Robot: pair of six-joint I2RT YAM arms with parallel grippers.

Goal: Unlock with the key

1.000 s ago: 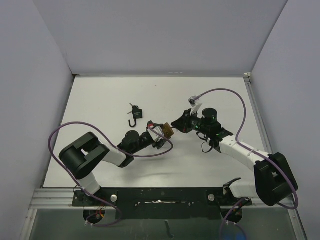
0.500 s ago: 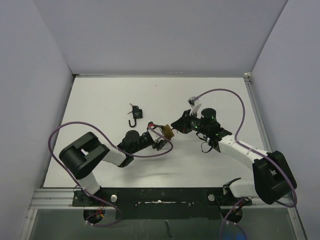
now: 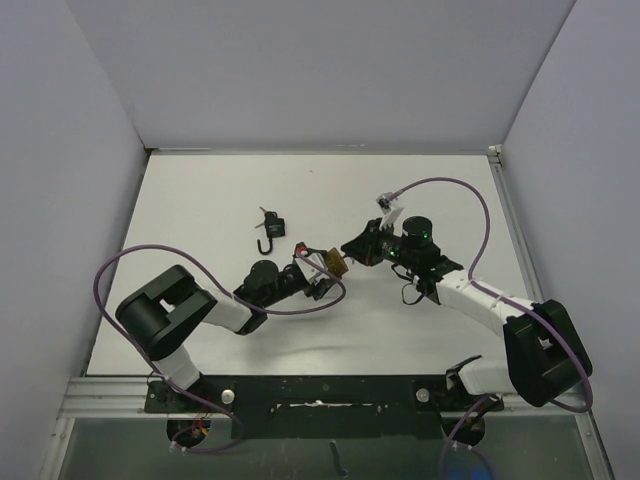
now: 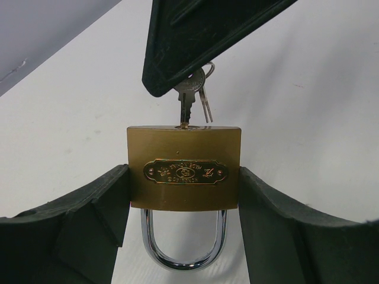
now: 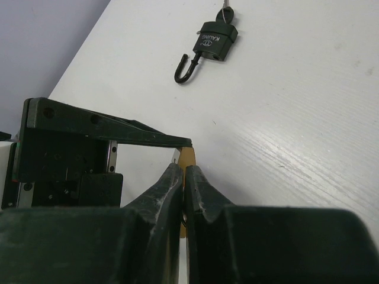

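Observation:
My left gripper (image 4: 185, 183) is shut on the sides of a brass padlock (image 4: 184, 167), whose closed chrome shackle (image 4: 183, 242) points toward the wrist. In the top view the padlock (image 3: 334, 262) is held above the table's middle. My right gripper (image 5: 184, 177) is shut on a silver key (image 4: 188, 105), whose blade tip sits in the keyhole on the padlock's top face. A second key hangs beside it on the ring. In the right wrist view only a brass sliver (image 5: 187, 158) shows beyond my fingertips.
A small black padlock (image 3: 271, 228) with an open hooked shackle and a key in it lies on the white table (image 3: 200, 200) at the back left; it also shows in the right wrist view (image 5: 214, 40). Purple cables loop over both arms. Walls enclose the table.
My right gripper has stayed in place with the key. The left arm has barely moved.

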